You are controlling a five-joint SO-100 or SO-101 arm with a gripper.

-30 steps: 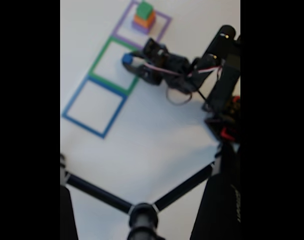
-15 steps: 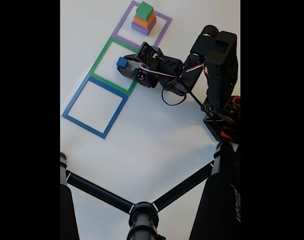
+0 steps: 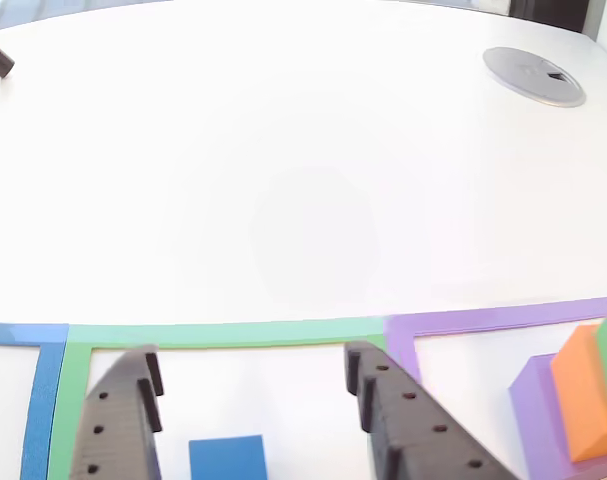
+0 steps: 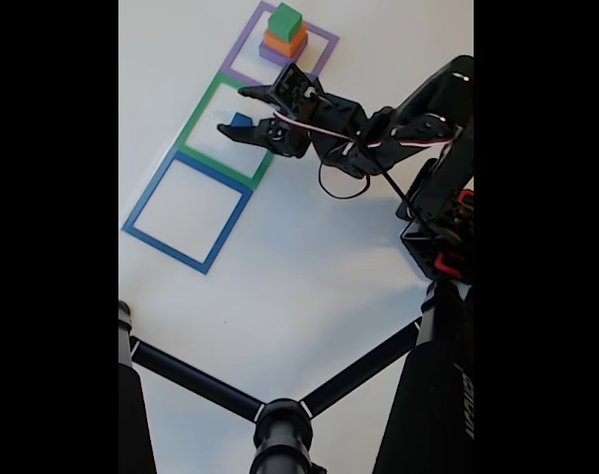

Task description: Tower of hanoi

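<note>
**Blue cube sitting free in the green outline, jaws spread around it**

Blue, the smallest block of the set, the blue cube point(image 4: 240, 120), is lying on the white table point(image 4: 309, 267) inside the green square outline point(image 4: 193, 119), the middle one of three taped outlines in the fixed view. The gripper point(image 4: 232, 111) is hanging over that outline with its jaws spread wide, one black finger reaching on the far side of the cube and the other on the near side. In the other view the gripper point(image 3: 251, 375) is showing the same thing from close up: its two dark fingers point(image 3: 118, 420) are standing well apart, and the blue cube point(image 3: 226, 460) is lying between them at the near edge of the picture, touching neither.

The rest of the tower is standing as a stack in the purple square outline point(image 4: 321, 61), at the far end of the row in the fixed view: the purple block point(image 4: 272, 55) at the bottom, the orange block point(image 4: 284, 42) on it, the green block point(image 4: 284, 20) on top. In the other view that stack is sitting at the right edge, partly cropped.

The blue square outline point(image 4: 146, 202) is lying at the near end of the row. Black tripod legs point(image 4: 195, 380) are crossing the near part of the fixed view.
</note>
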